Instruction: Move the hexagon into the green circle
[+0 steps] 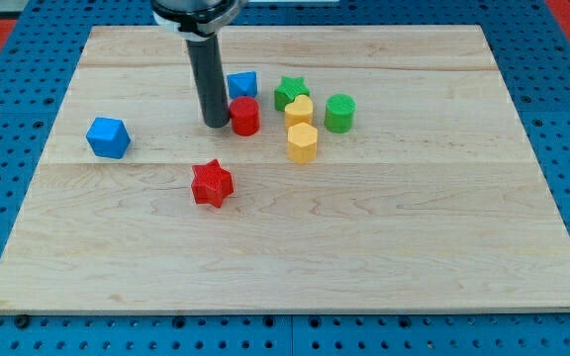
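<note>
My tip [216, 125] rests on the wooden board [285, 247], just left of the red cylinder [244, 116] and apparently touching it or nearly so. There are no jaws to speak of on this rig (the arm ends in a plain dark rod), so nothing is apart, together or clamped.

The task's thing, the yellow hexagon [303, 142], sits a little right of the board's centre, in the upper half, at the lower edge of a tight cluster. Just above it, touching or almost touching, is a second yellow block [299, 110] whose shape I cannot make out for certain. The green cylinder [339, 114], which I take to be the green circle, stands up and to the right of the hexagon, near but apart. A green star [289, 92] and a blue block [242, 84] sit at the top of the cluster.

I judge the tip is on the wrong side for now: to drive the hexagon up and right, it should come round to the hexagon's lower left.

The hexagon stands upright on a flat face, its axis vertical; it has no marked long axis across the board.

Well apart lie a red star [211, 184] below and a blue block [108, 136] at the view's left.
</note>
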You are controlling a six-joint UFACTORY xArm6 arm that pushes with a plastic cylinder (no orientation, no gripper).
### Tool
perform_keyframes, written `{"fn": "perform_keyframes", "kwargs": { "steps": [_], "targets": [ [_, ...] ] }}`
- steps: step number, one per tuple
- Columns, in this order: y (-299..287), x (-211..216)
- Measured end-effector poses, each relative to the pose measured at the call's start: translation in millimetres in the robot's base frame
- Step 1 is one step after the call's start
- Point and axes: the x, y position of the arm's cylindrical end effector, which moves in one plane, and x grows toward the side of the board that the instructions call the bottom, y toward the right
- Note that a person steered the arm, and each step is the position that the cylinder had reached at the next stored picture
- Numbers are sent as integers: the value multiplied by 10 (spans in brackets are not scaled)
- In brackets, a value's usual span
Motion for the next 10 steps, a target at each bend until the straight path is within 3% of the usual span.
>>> {"fn": "perform_keyframes", "kwargs": {
  "steps": [2, 4, 8, 9, 10],
  "targets": [
    [178, 53],
    [147, 632],
    [1802, 279],
    [1903, 182],
    [1880, 468]
  ]
}}
